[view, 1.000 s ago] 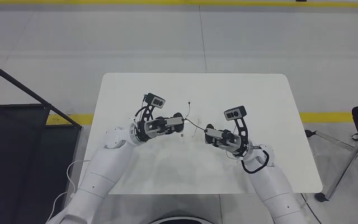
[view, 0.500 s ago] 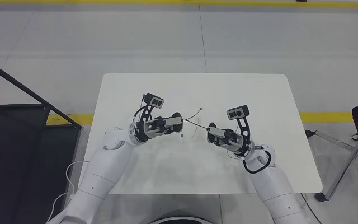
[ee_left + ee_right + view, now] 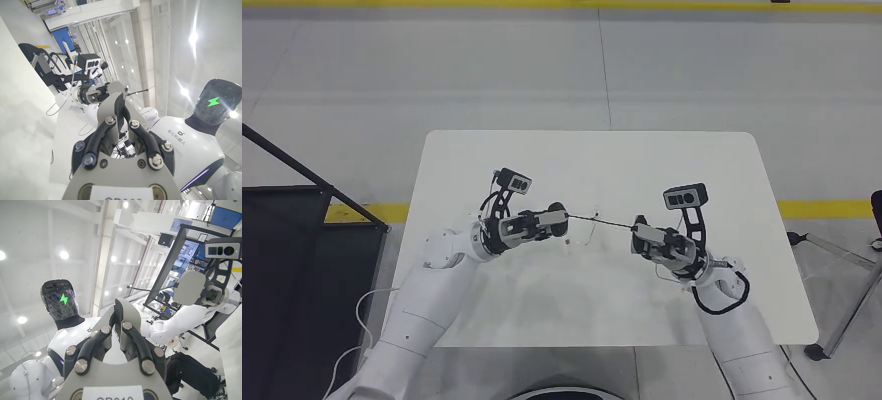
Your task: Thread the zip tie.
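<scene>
The zip tie (image 3: 600,221) is a thin black strip stretched almost straight above the middle of the white table (image 3: 492,160). My left gripper (image 3: 562,217) is shut on one end of it, and my right gripper (image 3: 639,229) is shut at the other end. The two grippers face each other a short way apart. In the left wrist view the shut fingers (image 3: 119,102) have a short piece of the zip tie (image 3: 137,92) poking out past them. Beyond my right gripper's shut fingertips (image 3: 121,306), the zip tie (image 3: 151,290) runs across to the left gripper (image 3: 189,291).
The tabletop around both arms is bare white, with its rounded edges well away from the grippers. A black frame (image 3: 282,160) stands off the table's left side. A yellow floor line (image 3: 832,209) runs behind the table.
The right gripper has moved right, away from the left one. The zip tie, bent with a loose end sticking up before, is now drawn out nearly straight. The left arm has barely moved.
</scene>
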### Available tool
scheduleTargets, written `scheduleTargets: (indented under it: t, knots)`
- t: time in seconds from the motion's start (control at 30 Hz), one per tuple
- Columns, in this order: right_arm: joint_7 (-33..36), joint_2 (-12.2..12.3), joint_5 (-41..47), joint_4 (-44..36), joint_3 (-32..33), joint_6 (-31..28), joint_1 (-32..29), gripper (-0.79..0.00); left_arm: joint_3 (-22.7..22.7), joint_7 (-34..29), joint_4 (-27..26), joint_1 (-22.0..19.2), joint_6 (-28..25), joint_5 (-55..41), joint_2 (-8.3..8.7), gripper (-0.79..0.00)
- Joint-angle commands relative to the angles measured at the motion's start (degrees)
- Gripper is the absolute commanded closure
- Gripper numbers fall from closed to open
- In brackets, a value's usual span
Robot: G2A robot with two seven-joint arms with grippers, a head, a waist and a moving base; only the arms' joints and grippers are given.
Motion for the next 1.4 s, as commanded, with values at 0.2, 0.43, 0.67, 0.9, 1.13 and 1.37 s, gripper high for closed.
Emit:
scheduleTargets:
  t: [0.2,0.43,0.67,0.9,1.13,1.37]
  knots:
    - [0.94,0.0,1.36,-2.63,1.77,0.94,-1.1,0.0,-0.41,0.05,0.3,0.23,-0.05,0.99,0.32,0.0]
    - [0.9,-0.22,1.51,-3.38,1.89,0.9,-1.24,0.0,-0.58,0.05,0.49,0.43,-0.05,0.9,0.55,0.0]
    - [1.13,-0.38,1.95,-4.16,2.34,1.12,-1.61,0.0,-0.31,0.03,0.94,0.21,-0.03,0.59,0.62,0.0]
    - [2.08,-0.47,-0.05,-2.96,1.86,2.22,-1.11,0.0,-0.03,0.25,1.04,0.03,-0.25,0.65,0.71,0.0]
    - [-0.51,-0.33,-5.57,-1.79,1.24,2.42,0.03,0.0,-0.59,2.13,1.04,0.21,-2.13,1.96,0.9,-0.785]
    - [-5.17,0.58,-18.36,-5.58,3.41,-2.49,-2.53,0.0,-4.13,7.72,-0.46,2.45,-6.77,4.95,1.57,-0.785]
